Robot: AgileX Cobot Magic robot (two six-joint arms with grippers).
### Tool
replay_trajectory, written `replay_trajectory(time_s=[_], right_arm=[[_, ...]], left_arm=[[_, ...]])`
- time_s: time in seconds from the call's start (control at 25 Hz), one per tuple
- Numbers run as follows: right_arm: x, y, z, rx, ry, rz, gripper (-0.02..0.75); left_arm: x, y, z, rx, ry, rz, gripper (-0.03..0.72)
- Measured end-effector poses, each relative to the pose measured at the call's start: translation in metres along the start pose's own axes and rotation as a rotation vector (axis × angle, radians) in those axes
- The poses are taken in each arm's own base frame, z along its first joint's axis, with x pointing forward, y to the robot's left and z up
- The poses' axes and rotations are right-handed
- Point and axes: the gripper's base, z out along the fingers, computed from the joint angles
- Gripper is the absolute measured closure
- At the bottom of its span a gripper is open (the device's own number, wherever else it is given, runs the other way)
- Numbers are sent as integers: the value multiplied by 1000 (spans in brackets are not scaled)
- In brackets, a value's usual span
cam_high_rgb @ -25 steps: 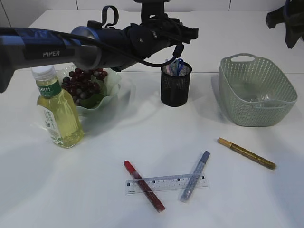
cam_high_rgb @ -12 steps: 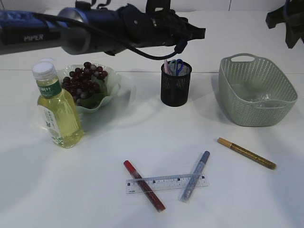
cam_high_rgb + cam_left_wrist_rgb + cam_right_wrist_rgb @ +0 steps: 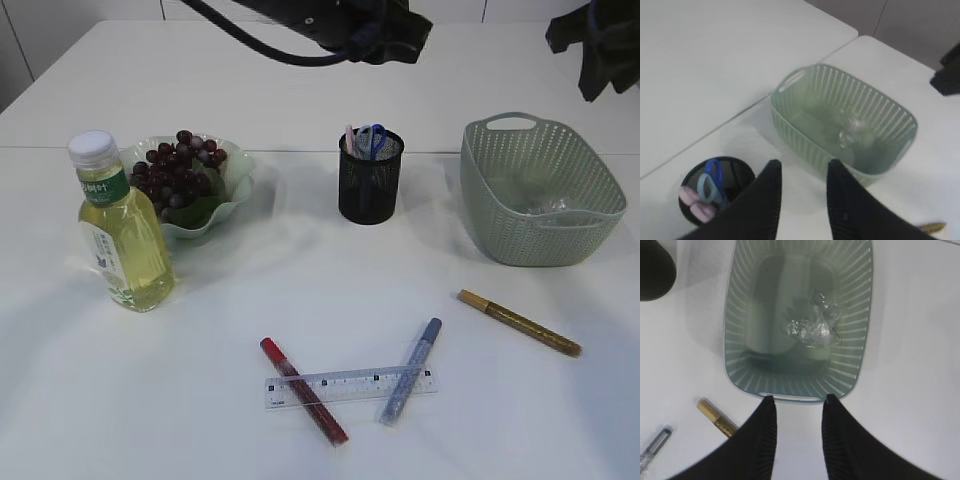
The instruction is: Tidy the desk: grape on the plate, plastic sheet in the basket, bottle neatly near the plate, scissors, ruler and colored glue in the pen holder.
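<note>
The exterior view looks down at a slant from the counter's near edge toward its far edge, taking in the whole spread. The left wrist view hangs high over the holder and faces the basket toward the far right corner. The right wrist view looks almost straight down, close over the basket. All three share the basket.

Bottle label: showing print too small to read
Ruler: showing scale marks, numbers unreadable
Other surfaces: showing no readable text
</note>
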Motion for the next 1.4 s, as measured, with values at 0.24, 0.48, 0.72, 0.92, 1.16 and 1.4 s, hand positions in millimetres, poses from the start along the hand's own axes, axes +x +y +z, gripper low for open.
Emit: replay_trajectory(time_s=[0.24,0.48,0.72,0.92,1.16,1.4], right_arm=[[1,2,-9,-30,-20,7,477],[1,7,-11,-96,-24,17,478],[2,12,-19,-153,-45,29,478],[4,17,-34,-206,-79,22,478],[20,37,-55,-236,-97,-55,478],[63,54,-55,-263,-20,-153,478]], left_arm=[[23,8,-18,32,322,18,433],[37,25,-37,-71,522,-198,433],[38,23,-58,-127,636,-323,416],[34,20,-65,-125,634,-330,309],[15,2,-93,-99,564,-305,279],[14,-21,-133,-74,543,-283,276]])
